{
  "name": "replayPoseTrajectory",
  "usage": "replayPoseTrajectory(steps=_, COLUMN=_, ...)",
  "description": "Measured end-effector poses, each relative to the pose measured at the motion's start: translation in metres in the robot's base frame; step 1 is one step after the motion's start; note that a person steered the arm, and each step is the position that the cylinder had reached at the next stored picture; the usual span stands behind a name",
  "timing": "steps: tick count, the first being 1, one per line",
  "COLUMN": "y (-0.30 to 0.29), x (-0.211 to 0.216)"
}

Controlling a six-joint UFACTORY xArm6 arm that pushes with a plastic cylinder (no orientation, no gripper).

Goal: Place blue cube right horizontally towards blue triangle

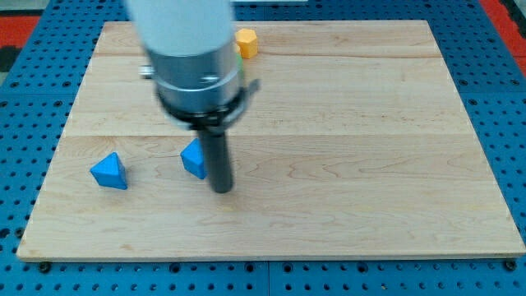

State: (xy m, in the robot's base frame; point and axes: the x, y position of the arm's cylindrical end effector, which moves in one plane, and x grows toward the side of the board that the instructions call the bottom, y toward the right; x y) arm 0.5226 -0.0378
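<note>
A blue triangle (109, 171) lies on the wooden board (345, 164) at the view's left. A blue cube (194, 159) sits to its right, near the board's middle left, partly hidden by my rod. My tip (222, 189) rests on the board just right of and slightly below the blue cube, touching or nearly touching its right side.
A yellow block (246, 42), partly hidden behind the arm's grey body, sits near the board's top edge. The board lies on a blue pegboard table (509, 99).
</note>
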Motion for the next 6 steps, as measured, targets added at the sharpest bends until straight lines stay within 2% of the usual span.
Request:
replayPoseTrajectory(steps=1, y=-0.02, x=-0.054)
replayPoseTrajectory(steps=2, y=-0.015, x=0.02)
replayPoseTrajectory(steps=3, y=-0.055, x=0.039)
replayPoseTrajectory(steps=4, y=-0.109, x=0.026)
replayPoseTrajectory(steps=5, y=-0.107, x=-0.032)
replayPoseTrajectory(steps=6, y=-0.076, x=-0.044)
